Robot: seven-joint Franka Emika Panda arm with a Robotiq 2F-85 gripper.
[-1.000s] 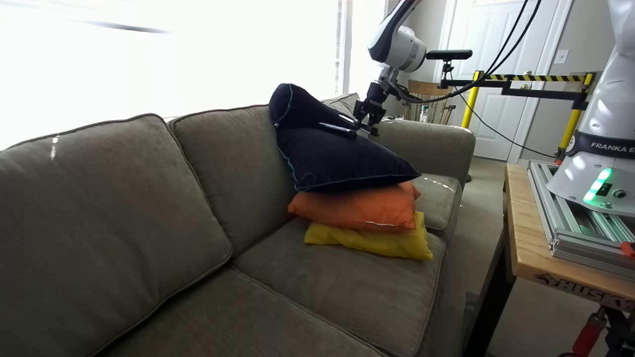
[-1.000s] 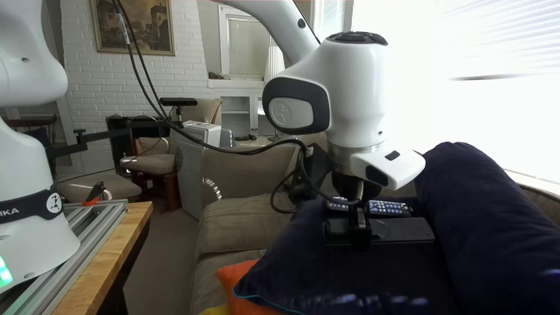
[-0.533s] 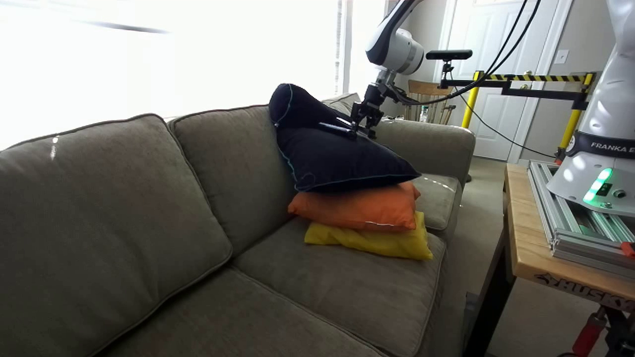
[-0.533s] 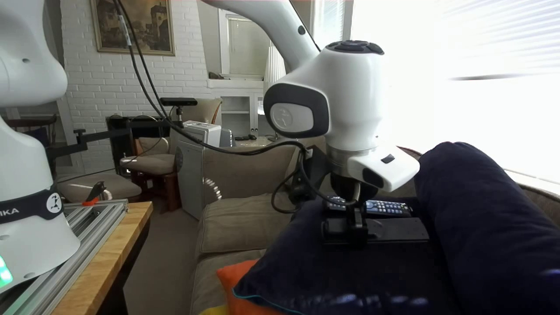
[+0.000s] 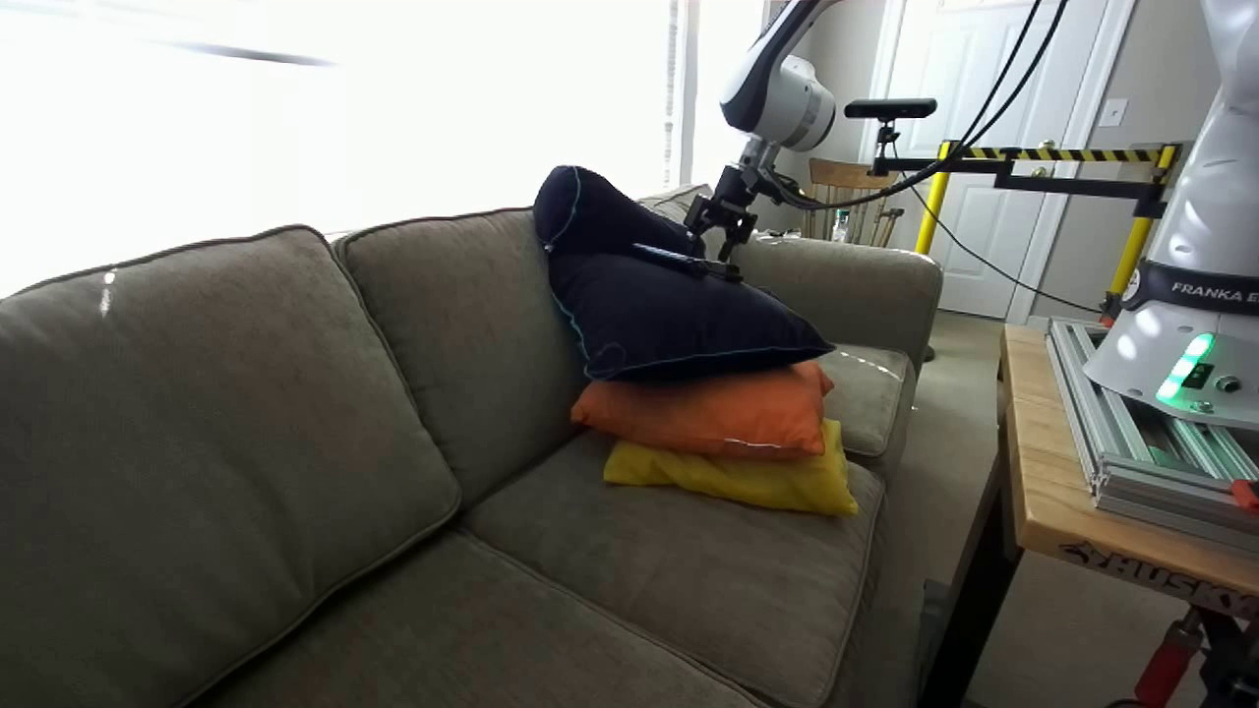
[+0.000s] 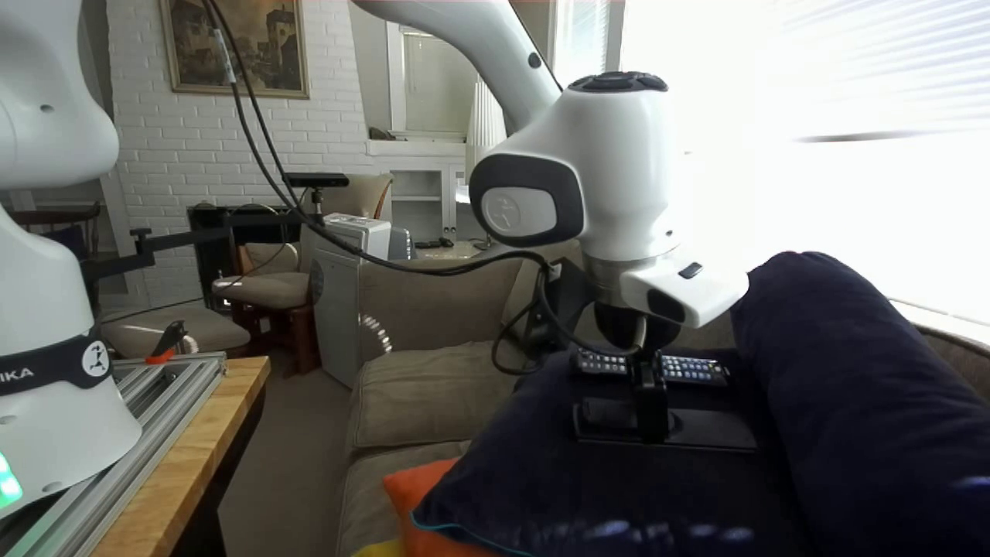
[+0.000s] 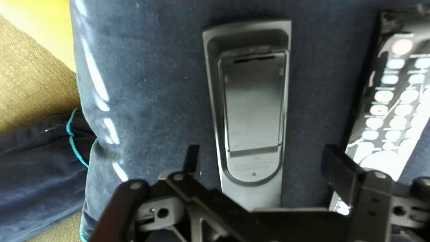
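Note:
A dark remote (image 7: pixel 255 111) lies back up on a navy cushion (image 6: pixel 657 495), its recessed battery cover facing the wrist camera. My gripper (image 7: pixel 263 158) is open around the lower part of this remote, with cushion visible between the remote and each finger. The right finger (image 7: pixel 342 174) stands between it and a second remote (image 7: pixel 386 117), whose pale buttons face up; whether they touch I cannot tell. In an exterior view the gripper (image 6: pixel 651 414) stands in front of both remotes and hides part of each.
The navy cushion rests on an orange pillow (image 5: pixel 698 413) and a yellow pillow (image 5: pixel 733 477) on the sofa. A raised navy roll (image 6: pixel 858 387) lies along the backrest side. The sofa arm (image 5: pixel 836 285) stands near the gripper, and the robot's wooden bench (image 5: pixel 1043 462) is opposite.
The gripper's jaws have spread and let go of the dark remote, which has dropped slightly onto the cushion. Before that, gripper and remote shifted a little together.

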